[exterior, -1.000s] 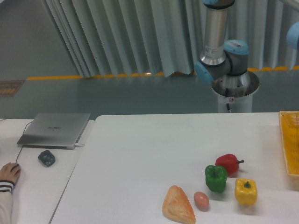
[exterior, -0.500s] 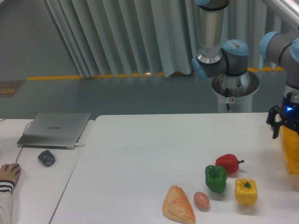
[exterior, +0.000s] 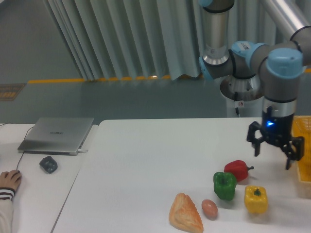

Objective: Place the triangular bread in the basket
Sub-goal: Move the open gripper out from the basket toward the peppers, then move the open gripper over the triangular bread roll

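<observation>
The triangular bread (exterior: 185,213), golden-brown and wedge-shaped, lies on the white table near the front edge. The yellow-orange mesh basket (exterior: 302,145) shows only partly at the right edge of the view. My gripper (exterior: 273,158) hangs open and empty above the table, just left of the basket and right of the red pepper. It is well to the right of and behind the bread, not touching anything.
A small brownish-pink egg (exterior: 209,208) lies right of the bread. A green pepper (exterior: 224,185), a red pepper (exterior: 237,169) and a yellow pepper (exterior: 255,199) stand between bread and gripper. A laptop (exterior: 57,134), a dark mouse (exterior: 48,164) and a person's hand (exterior: 9,180) are on the left table.
The arm has swung in from the right edge. The gripper has moved left and slightly down, from over the basket to beside the red pepper. The objects have not moved.
</observation>
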You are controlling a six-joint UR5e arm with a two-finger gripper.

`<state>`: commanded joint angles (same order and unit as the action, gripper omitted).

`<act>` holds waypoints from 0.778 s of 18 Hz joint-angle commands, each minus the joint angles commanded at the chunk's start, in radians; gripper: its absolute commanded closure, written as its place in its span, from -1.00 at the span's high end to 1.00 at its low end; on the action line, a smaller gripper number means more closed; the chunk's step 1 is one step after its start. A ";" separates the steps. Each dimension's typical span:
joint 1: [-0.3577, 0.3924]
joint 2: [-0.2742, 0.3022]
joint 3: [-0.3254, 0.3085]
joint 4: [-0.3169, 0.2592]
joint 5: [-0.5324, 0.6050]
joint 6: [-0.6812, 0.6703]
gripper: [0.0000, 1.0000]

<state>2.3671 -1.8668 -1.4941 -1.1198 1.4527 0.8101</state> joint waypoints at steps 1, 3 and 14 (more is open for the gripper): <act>-0.009 0.000 0.000 0.000 -0.002 0.000 1.00; -0.035 -0.002 0.000 0.003 -0.003 0.004 1.00; -0.123 -0.011 0.000 0.043 -0.002 -0.005 1.00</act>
<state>2.2443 -1.8775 -1.4941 -1.0770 1.4511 0.8054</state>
